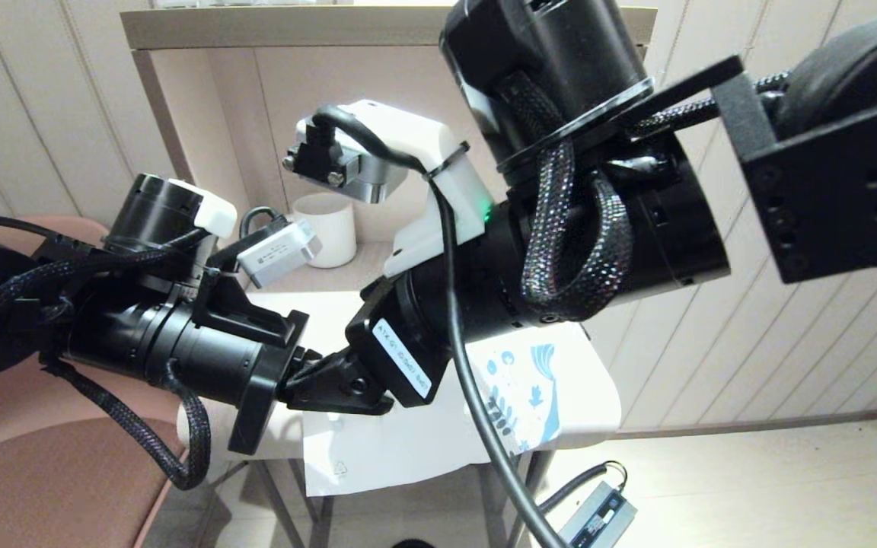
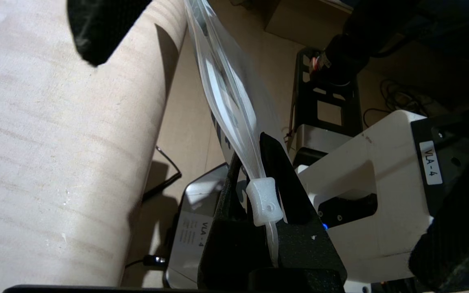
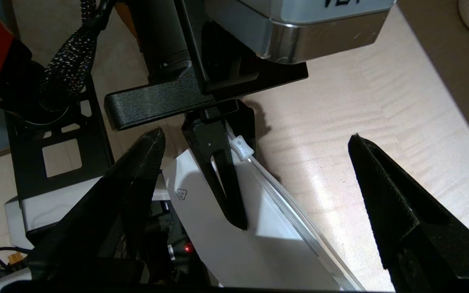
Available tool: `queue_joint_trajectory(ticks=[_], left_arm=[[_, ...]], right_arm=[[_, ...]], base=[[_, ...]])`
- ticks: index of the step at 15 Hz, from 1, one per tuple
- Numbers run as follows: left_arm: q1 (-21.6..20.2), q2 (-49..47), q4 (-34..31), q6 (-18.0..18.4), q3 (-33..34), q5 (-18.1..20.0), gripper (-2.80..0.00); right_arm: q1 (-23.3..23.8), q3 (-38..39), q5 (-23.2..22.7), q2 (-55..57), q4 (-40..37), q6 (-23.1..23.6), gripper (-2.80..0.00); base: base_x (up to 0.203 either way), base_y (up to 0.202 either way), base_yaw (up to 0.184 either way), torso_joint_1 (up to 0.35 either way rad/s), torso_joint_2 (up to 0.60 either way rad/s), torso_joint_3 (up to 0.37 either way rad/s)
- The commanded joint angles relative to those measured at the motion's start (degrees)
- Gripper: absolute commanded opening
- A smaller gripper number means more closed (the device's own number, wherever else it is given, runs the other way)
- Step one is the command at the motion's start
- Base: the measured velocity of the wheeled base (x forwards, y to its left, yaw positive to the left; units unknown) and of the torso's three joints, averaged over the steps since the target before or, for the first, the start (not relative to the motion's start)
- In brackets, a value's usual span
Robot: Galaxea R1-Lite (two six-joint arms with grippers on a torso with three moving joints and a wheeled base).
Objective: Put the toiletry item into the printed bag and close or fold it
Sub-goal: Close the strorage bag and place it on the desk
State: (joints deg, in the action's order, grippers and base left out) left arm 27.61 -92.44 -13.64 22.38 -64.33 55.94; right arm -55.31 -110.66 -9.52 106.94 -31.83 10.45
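Observation:
The printed bag [image 1: 408,449] lies flat at the table's front edge, its blue leaf-printed end [image 1: 522,388] to the right and its plain end hanging over the edge. My left gripper [image 1: 347,392] is shut on the bag's zip edge, right by the white slider [image 2: 264,201]. The same grip shows in the right wrist view, at the slider [image 3: 242,148]. My right gripper [image 3: 255,136] hovers just above the bag [image 3: 226,236], open wide, its fingers either side of the left gripper's fingers [image 3: 218,179]. The comb is out of view.
A white ribbed mug [image 1: 326,228] stands behind the small table [image 1: 317,304], under a wooden shelf [image 1: 256,30]. A pink chair [image 1: 43,472] is at the left. A grey box with a cable [image 1: 598,517] lies on the floor below.

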Motion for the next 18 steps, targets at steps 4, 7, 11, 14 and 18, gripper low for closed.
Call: queue_joint_trajectory(ticks=[4, 7, 11, 14, 18], left_arm=[[-0.01, -0.28, -0.07, 0.12, -0.01, 0.31, -2.8], [-0.01, -0.38, -0.07, 0.21, -0.01, 0.31, -2.8], [-0.01, -0.55, -0.07, 0.21, -0.01, 0.31, -2.8], [-0.01, -0.46, -0.07, 0.21, -0.01, 0.31, -2.8], [-0.01, -0.11, -0.07, 0.12, -0.01, 0.31, -2.8]], right_arm=[[0.2, 0.44, -0.14, 1.17, -0.16, 0.28, 0.0], [0.29, 0.7, -0.14, 1.17, -0.16, 0.28, 0.0], [0.29, 1.32, -0.16, 1.17, -0.14, 0.28, 0.0], [0.38, 1.41, -0.2, 1.17, -0.09, 0.45, 0.0], [0.2, 2.51, -0.54, 1.17, -0.31, 1.81, 0.0]], base=[[0.0, 0.0, 0.0, 0.0, 0.0, 0.0], [0.0, 0.0, 0.0, 0.0, 0.0, 0.0], [0.0, 0.0, 0.0, 0.0, 0.0, 0.0], [0.0, 0.0, 0.0, 0.0, 0.0, 0.0], [0.0, 0.0, 0.0, 0.0, 0.0, 0.0]])
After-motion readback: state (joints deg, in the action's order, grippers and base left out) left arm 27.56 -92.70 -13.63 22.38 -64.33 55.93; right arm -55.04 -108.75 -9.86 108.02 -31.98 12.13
